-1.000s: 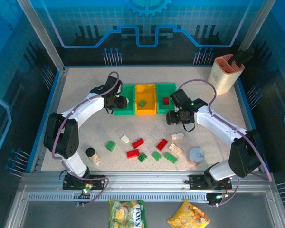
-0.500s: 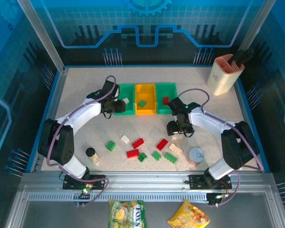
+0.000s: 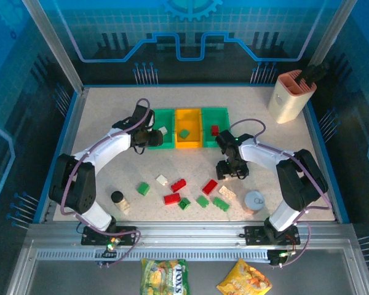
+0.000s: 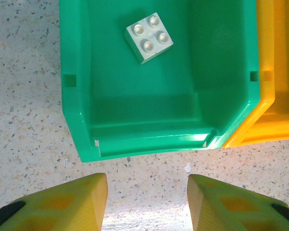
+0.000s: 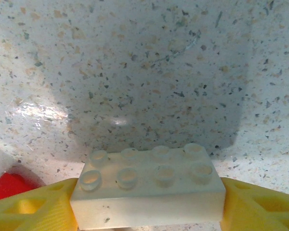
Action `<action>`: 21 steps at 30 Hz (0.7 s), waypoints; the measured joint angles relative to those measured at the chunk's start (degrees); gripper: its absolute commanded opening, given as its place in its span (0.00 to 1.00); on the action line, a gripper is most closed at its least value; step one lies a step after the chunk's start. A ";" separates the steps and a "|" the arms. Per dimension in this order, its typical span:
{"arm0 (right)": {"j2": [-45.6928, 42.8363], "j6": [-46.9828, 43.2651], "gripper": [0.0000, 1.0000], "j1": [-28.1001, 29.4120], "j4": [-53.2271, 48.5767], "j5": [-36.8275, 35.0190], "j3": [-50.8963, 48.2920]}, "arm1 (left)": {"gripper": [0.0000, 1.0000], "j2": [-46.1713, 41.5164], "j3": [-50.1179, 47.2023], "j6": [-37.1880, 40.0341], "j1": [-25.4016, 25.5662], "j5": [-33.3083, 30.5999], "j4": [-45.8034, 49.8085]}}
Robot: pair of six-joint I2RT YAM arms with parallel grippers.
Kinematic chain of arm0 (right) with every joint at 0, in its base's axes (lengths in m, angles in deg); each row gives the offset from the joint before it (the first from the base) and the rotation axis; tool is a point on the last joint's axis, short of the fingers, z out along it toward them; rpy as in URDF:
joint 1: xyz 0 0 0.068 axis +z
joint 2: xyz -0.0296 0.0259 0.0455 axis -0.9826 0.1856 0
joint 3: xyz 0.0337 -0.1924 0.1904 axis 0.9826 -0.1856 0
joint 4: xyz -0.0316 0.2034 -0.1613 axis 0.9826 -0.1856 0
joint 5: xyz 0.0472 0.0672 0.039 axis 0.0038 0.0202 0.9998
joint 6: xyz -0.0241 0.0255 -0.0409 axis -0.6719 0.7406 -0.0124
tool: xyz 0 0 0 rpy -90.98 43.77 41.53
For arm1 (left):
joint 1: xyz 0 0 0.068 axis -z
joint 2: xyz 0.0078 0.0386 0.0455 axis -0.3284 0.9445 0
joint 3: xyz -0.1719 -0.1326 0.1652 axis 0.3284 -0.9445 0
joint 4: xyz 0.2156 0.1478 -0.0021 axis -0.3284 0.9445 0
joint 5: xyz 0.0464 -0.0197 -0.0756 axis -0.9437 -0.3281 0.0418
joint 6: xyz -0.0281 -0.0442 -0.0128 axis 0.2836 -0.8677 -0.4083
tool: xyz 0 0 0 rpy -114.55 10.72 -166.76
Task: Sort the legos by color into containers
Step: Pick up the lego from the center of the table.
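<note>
3 containers (image 3: 188,145) (2 green, 1 orange-yellow); legos (image 3: 178,185): 4 red, 5 green, 4 cream

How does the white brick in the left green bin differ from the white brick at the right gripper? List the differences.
The square brick has four studs; the long brick has eight. The square brick lies in the green bin; the long brick is out on the table. Nothing grips the square brick; the right gripper presses both ends of the long brick. Both are cream-white, studs up.
</note>
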 measured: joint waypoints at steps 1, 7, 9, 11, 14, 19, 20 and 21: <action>0.00 0.04 0.70 0.02 -0.02 -0.04 0.00 | 0.48 0.00 0.00 0.00 0.00 0.00 -0.09; 0.00 0.31 0.66 0.33 -0.24 -0.61 0.07 | 0.48 -0.02 0.00 0.00 0.00 0.00 -0.28; 0.00 0.35 0.66 0.39 -0.37 -0.81 0.13 | 0.48 -0.09 -0.02 0.00 0.00 0.00 -0.26; -0.02 0.48 0.65 0.57 -0.50 -1.07 0.17 | 0.49 -0.28 -0.09 0.00 0.00 0.00 -0.26; -0.04 0.52 0.64 0.96 -1.01 -1.44 0.33 | 0.49 -1.03 -0.59 0.00 -0.02 0.00 -0.28; -0.04 0.52 0.64 1.77 -2.58 -1.81 1.75 | 0.49 -2.14 -0.85 0.02 -0.81 0.00 -0.26; -0.04 0.52 0.64 1.97 -2.86 -1.95 2.40 | 0.50 -2.45 -1.09 0.02 -1.11 0.02 -0.24; -0.04 0.50 0.64 2.27 -3.13 -2.14 3.15 | 0.49 -2.93 -1.53 0.02 -1.46 0.07 -0.24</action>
